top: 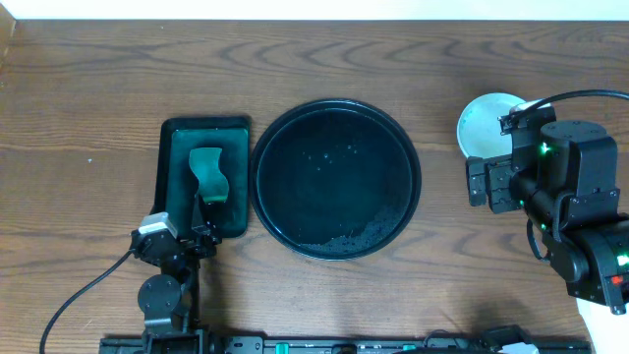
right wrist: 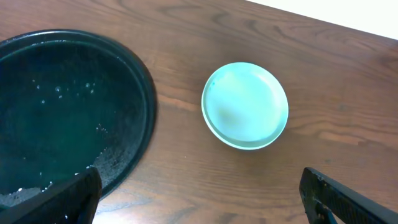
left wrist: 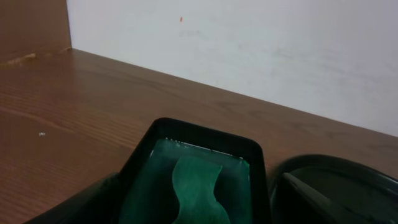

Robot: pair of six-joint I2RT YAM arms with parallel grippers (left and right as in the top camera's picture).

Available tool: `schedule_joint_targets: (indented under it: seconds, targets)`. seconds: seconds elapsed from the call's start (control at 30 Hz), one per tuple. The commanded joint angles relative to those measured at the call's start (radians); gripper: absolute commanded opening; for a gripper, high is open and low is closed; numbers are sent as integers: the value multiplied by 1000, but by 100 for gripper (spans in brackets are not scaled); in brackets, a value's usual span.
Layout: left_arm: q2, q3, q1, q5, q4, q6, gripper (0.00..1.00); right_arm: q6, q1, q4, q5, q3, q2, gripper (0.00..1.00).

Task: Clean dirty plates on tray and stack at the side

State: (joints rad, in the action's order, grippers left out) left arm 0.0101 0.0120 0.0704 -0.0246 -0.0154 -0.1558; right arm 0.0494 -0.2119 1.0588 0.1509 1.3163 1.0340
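Observation:
The round black tray (top: 334, 177) lies mid-table with no plate on it, only wet droplets and grit; its rim also shows in the right wrist view (right wrist: 140, 93). A single plate sits on the bare wood to its right. In the right wrist view the plate (right wrist: 245, 104) is clean white with a pale teal rim. My right gripper (right wrist: 200, 186) is open over bare wood just short of the plate, holding nothing. My left gripper (top: 203, 224) stands open at the near end of the green tray.
A rectangular dark green tray (top: 179, 147) left of the black tray holds a green sponge (top: 207, 172); the sponge (left wrist: 196, 190) lies between my left fingers' line of sight. The black tray's edge (left wrist: 336, 180) is just right of it. A white wall runs behind the table.

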Motion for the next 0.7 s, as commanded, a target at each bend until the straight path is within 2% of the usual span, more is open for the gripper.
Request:
schedule_joint_targets:
  seconds: [0.0,0.67]
  targets:
    - [-8,-8,5,-12,-55,29,79,11,-5,1,5,11,0,99]
    - [-6,-8,5,-2,-56,28,79,11,-5,1,5,11,0,99]
